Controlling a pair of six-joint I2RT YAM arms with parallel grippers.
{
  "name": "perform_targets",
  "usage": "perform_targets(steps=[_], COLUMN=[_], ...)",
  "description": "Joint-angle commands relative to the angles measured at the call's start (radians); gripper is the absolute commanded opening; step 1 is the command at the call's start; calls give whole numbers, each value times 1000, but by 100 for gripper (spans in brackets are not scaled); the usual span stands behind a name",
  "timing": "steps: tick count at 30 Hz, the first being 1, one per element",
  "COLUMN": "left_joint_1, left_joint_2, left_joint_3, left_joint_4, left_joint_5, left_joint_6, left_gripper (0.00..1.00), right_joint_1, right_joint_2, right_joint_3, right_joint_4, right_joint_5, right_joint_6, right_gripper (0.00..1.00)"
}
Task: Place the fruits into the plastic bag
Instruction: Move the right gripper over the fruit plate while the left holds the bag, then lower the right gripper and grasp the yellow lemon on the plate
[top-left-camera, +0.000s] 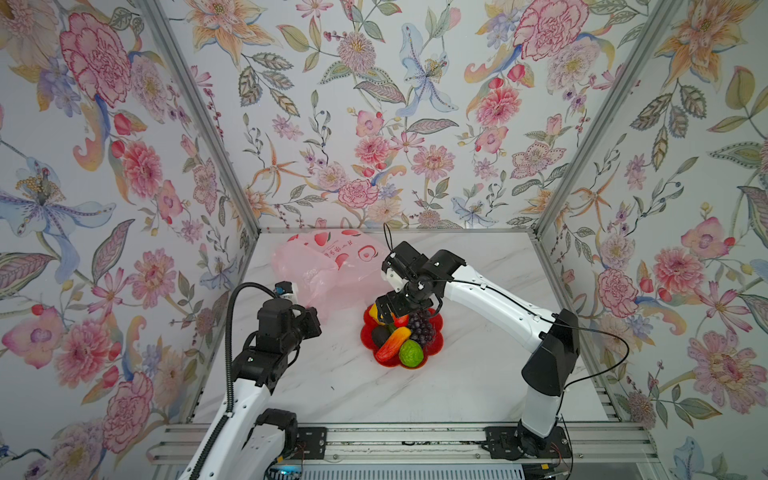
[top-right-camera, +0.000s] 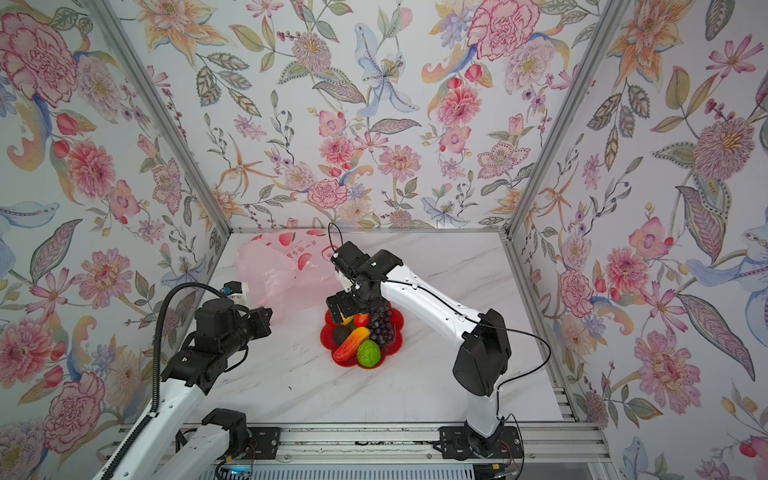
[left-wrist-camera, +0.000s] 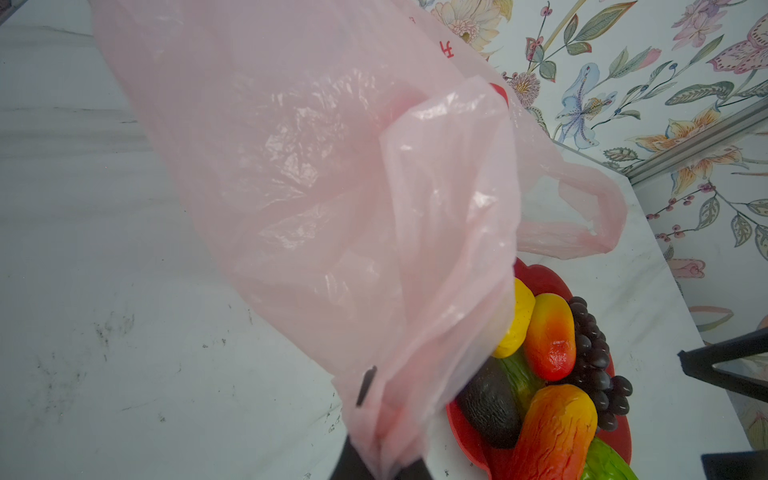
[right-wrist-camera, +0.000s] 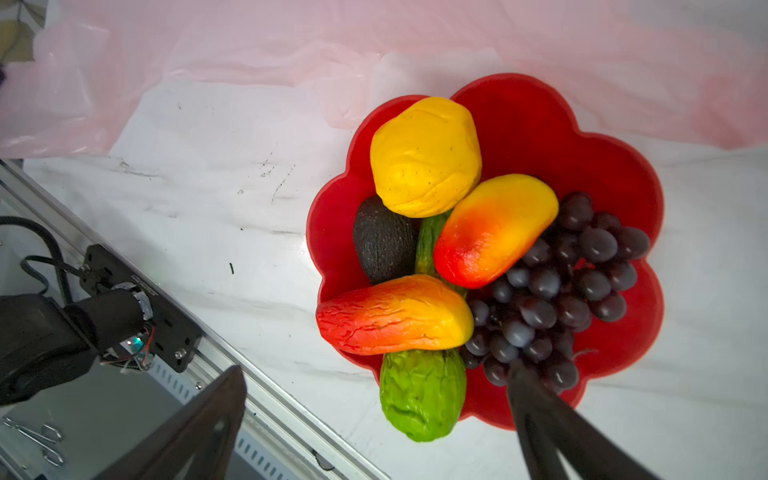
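The left gripper (left-wrist-camera: 380, 453) has its fingers pressed together, pinching a fold of the plastic bag (top-left-camera: 320, 266) at the table's (top-left-camera: 478, 374) back left. The right gripper (right-wrist-camera: 376, 370) hangs with fingers spread wide over the red plate (right-wrist-camera: 540, 124) beside the bag. On the plate are a yellow fruit (right-wrist-camera: 424, 158), two mangoes (right-wrist-camera: 494, 230), grapes (right-wrist-camera: 573, 291), an avocado (right-wrist-camera: 382, 241) and a green fruit (right-wrist-camera: 422, 395) that overhangs the rim.

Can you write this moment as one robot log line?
left claw: shut on plastic bag | right claw: open above fruits | fruits: on red plate
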Motion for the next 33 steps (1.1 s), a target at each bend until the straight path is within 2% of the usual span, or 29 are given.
perform_targets(steps=[1, 8, 11, 33], left_joint_1=[-9, -9, -7, -9], left_joint_2=[5, 11, 11, 45], left_joint_3=[7, 13, 21, 29], left_joint_4=[-8, -10, -18, 2], left_joint_5=[15, 22, 19, 21], left_joint_6=[15, 11, 17, 16], left_gripper=[0, 0, 0, 0], right_joint_1=[7, 6, -2, -33], right_joint_2=[70, 252, 303, 473], right_joint_3=[75, 274, 324, 422], right_joint_4=[-59, -164, -178, -178], right_joint_5=[28, 119, 124, 89], right_joint_6=[-149, -245, -270, -305], right_gripper=[99, 99, 99, 99])
